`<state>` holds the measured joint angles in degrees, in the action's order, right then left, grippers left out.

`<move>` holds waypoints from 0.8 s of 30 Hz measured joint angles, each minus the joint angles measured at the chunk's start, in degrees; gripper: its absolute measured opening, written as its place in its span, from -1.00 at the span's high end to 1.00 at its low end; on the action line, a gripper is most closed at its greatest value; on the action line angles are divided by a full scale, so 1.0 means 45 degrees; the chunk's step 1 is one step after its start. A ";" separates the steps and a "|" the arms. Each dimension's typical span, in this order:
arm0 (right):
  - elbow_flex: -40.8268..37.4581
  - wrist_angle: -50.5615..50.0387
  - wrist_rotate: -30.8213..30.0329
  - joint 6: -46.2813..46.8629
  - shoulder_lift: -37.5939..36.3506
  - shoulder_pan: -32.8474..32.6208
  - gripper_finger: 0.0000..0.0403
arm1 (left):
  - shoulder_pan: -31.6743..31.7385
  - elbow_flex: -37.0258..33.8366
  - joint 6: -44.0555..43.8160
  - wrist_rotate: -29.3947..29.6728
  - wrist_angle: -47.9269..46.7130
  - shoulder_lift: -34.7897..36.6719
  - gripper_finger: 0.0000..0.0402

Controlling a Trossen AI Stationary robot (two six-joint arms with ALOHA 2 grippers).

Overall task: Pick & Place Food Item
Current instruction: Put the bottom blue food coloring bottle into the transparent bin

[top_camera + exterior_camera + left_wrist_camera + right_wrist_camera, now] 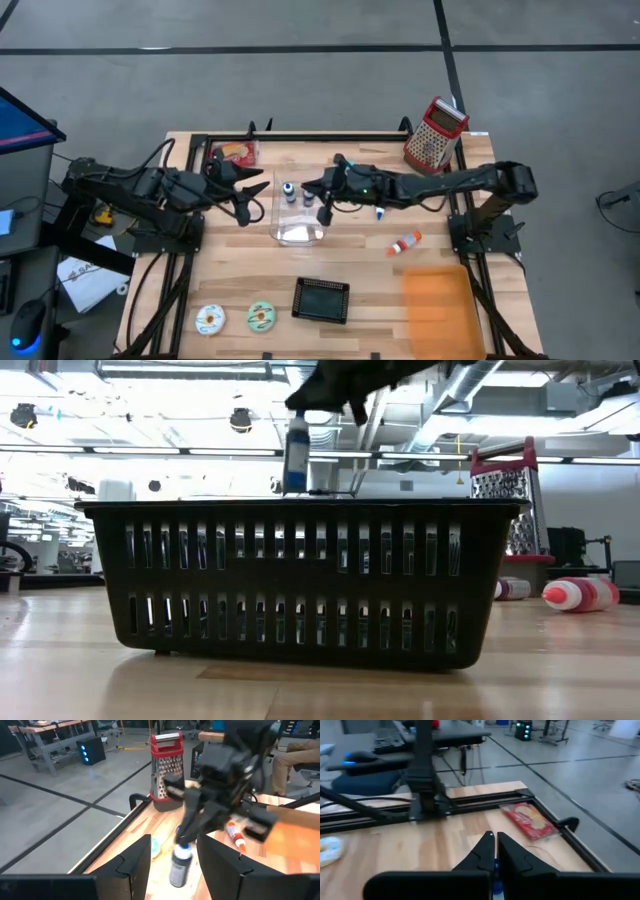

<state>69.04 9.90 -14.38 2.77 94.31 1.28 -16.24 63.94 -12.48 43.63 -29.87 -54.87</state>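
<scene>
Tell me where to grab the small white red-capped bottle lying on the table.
Take the small white red-capped bottle across the middle of its round body, coming straight down from above. It lies on its side on the wooden table, both long sides clear.

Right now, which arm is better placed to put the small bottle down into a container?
The right. Its right gripper is shut on the small bottle, held in the air near the clear container. The left gripper is open, holds nothing and waits beside it.
</scene>
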 joint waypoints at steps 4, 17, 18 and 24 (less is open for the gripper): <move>0.0000 0.0352 0.0050 -0.0031 0.0784 0.0511 1.00 | -0.0230 0.0000 -0.0041 0.0303 -0.0034 0.0044 0.23; 0.0002 0.1943 0.0278 0.0815 0.2726 0.1382 1.00 | -0.0236 0.0000 -0.0343 0.0305 -0.0034 0.0044 0.23; 0.0000 0.1963 0.0275 0.0865 0.2872 0.1389 1.00 | -0.0236 0.0000 -0.0343 0.0303 -0.0034 0.0044 0.23; 0.0000 0.2423 0.0250 0.1085 0.3493 0.1524 1.00 | -0.0236 0.0000 -0.0436 0.0298 0.0083 0.0044 0.23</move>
<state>69.04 20.80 -13.26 7.66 110.03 8.14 -17.30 63.94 -14.44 44.97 -29.50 -54.68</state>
